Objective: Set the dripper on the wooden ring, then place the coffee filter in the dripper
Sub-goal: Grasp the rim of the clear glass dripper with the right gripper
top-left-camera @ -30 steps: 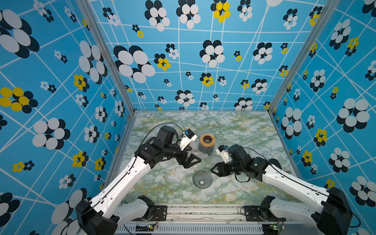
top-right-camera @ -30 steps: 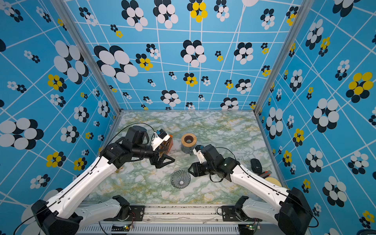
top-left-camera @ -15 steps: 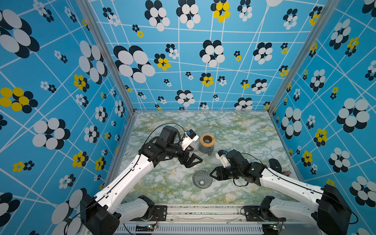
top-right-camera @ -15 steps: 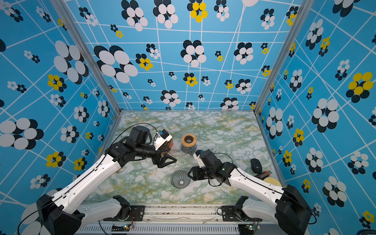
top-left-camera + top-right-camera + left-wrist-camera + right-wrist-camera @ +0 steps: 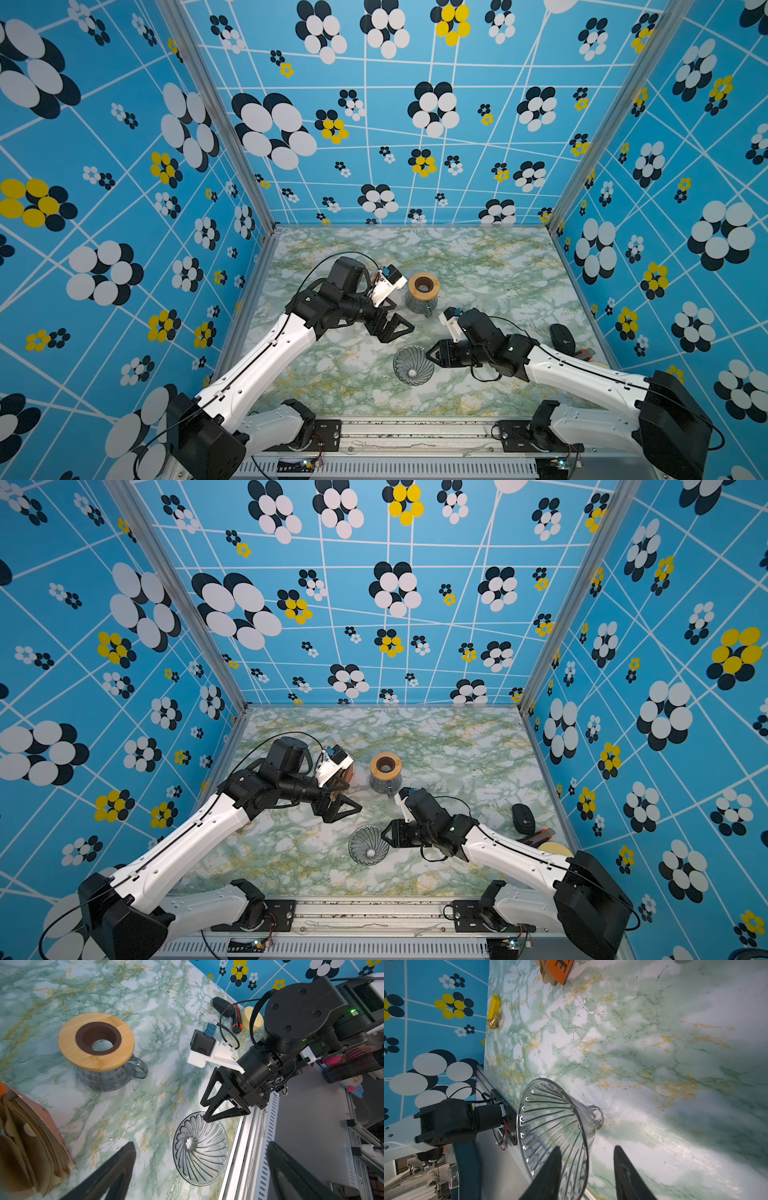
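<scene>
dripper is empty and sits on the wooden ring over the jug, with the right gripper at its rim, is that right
No. The dripper is empty and the right gripper is at its rim, but it stands on the marble table, apart from the wooden ring on the jug. Both top views show this.

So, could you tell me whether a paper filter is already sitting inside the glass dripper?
No, the glass dripper is empty, its spiral ribs and centre hole plainly visible.
</scene>
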